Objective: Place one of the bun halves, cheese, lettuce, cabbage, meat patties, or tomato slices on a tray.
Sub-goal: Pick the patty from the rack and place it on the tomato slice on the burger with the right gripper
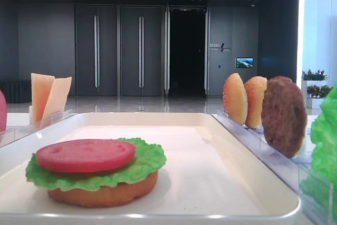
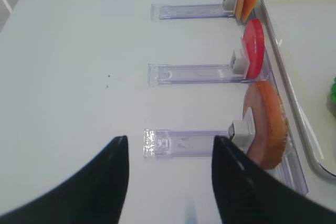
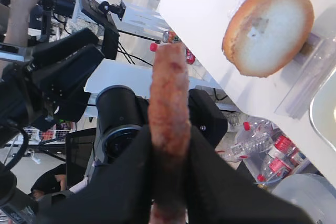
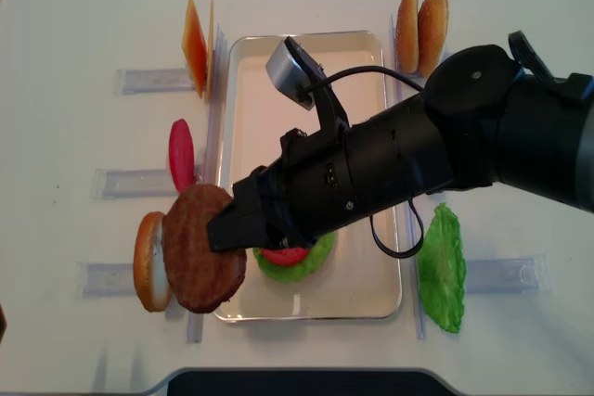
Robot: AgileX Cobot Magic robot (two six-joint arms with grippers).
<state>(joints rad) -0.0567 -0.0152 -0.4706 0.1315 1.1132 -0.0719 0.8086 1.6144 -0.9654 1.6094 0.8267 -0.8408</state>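
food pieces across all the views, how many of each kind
golden-orange round bun halves: 4
dark brown round meat patties: 2
flat red tomato slices: 2
frilly green lettuce leaves: 2
pale yellow-orange square cheese slices: 2
total: 12

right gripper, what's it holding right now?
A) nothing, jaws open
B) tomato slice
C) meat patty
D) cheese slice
C: the right gripper is shut on a meat patty, a dark brown grainy disc held over the tray's left edge; the right wrist view shows the same patty edge-on between the black fingers.
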